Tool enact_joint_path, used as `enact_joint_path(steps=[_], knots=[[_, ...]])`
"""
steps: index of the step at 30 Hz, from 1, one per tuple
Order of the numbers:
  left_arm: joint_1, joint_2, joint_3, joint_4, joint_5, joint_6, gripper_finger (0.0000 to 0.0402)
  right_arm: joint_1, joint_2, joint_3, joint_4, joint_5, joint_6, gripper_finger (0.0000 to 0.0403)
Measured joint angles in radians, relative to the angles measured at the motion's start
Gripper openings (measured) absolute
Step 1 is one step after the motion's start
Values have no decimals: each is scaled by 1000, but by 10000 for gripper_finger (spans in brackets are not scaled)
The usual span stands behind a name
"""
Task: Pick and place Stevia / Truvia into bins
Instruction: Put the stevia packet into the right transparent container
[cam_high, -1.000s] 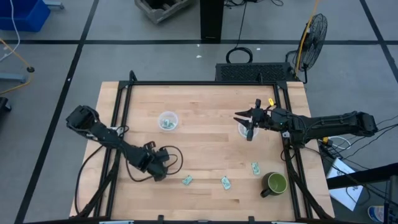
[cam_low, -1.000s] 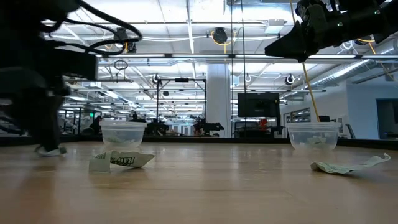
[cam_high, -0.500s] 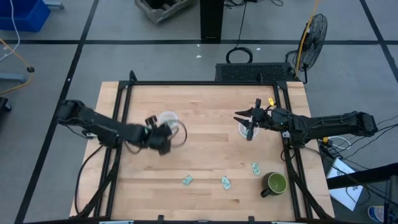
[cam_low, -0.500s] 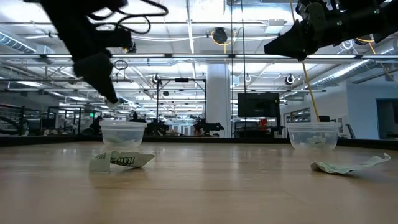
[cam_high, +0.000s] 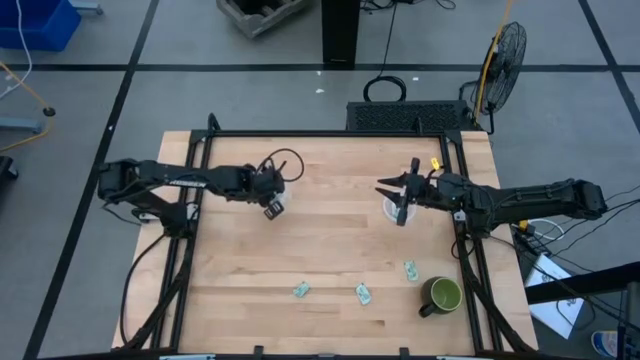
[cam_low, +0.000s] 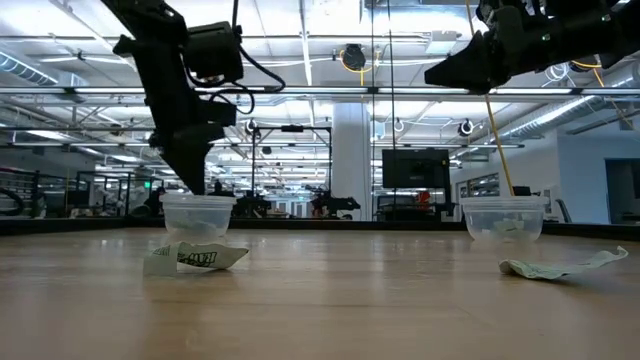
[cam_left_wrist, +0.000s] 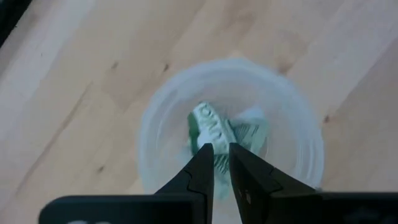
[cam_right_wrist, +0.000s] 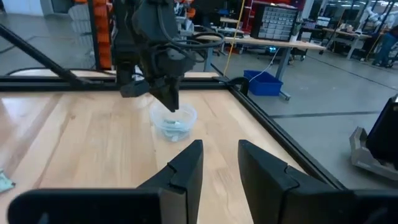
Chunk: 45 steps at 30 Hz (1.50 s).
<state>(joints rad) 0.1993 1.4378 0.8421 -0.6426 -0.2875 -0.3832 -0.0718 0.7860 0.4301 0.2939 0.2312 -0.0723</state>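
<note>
My left gripper (cam_high: 272, 204) points down over the left clear cup (cam_low: 197, 215), part open and empty. In the left wrist view the cup's rim (cam_left_wrist: 155, 130) rings the fingertips, and pale green Stevia sachets lie on the cup's floor. My right gripper (cam_high: 400, 203) hovers open above the right cup (cam_low: 503, 218), which holds sachets, and carries nothing. Three sachets lie flat on the wood near the table's near edge (cam_high: 301, 290) (cam_high: 363, 293) (cam_high: 410, 270). My left gripper has no sachet between its two fingertips, coming from above and pointing down. Nothing sticks out below the fingers over the cup's mouth. The gripper is lifted clear of the table.
A dark green mug (cam_high: 441, 295) stands near the table's near right corner, beside the right-hand sachet. A black frame (cam_high: 300, 134) borders the far and side edges. Bare wood lies between the two cups and in the table's middle.
My left gripper has risen from the table's near left part and swung toward the far edge, ending above the left cup with the sachet released into it. It now points down at the cup's mouth. The right arm has kept still.
</note>
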Motion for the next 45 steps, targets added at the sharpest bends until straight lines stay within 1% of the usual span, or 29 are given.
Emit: enact_joint_path(steps=[4,6,8,9,13,15,16,18,20,23,25,27,29,31,33,35,38,40,42,45], knots=[[-6,22,0,16,0,49,58,1,1,0,-27,-14,6,96],[-10,26,0,24,-5,48,58,2,10,0,-21,-74,2,96],[-13,28,0,31,-17,38,58,14,24,0,-12,-154,-1,96],[-16,25,0,32,-21,32,58,26,38,0,11,-173,-5,97],[-37,23,0,107,-24,36,58,92,107,8,87,-178,-51,102],[-52,15,0,154,-24,49,58,133,152,34,84,-178,-65,110],[-60,13,1,185,-24,50,58,156,178,55,81,-167,-67,116],[-77,-8,0,211,-24,48,58,213,230,109,49,-102,-73,127],[-97,-21,2,279,-27,49,58,274,277,175,-43,-4,-86,136],[-129,-54,0,328,-20,49,58,364,347,285,-193,166,-78,145],[-150,-66,3,395,3,54,58,411,376,344,-298,257,-13,145],[-171,-82,0,404,19,71,58,440,393,406,-469,265,89,143],[-192,-81,2,449,24,92,58,462,404,473,-679,256,258,140],[-208,-80,1,442,25,113,58,471,413,527,-892,212,455,140],[-221,-80,0,461,26,129,58,471,431,547,-1026,142,613,140],[-226,-78,0,468,25,138,58,460,455,547,-1102,48,719,141],[-229,-74,0,487,25,138,58,450,494,533,-1157,-130,862,140],[-229,-75,0,500,25,129,58,449,529,519,-1200,-208,917,138],[-228,-75,1,503,25,126,58,448,562,516,-1247,-233,956,136],[-228,-75,1,523,25,123,58,444,605,516,-1318,-233,1055,135]])
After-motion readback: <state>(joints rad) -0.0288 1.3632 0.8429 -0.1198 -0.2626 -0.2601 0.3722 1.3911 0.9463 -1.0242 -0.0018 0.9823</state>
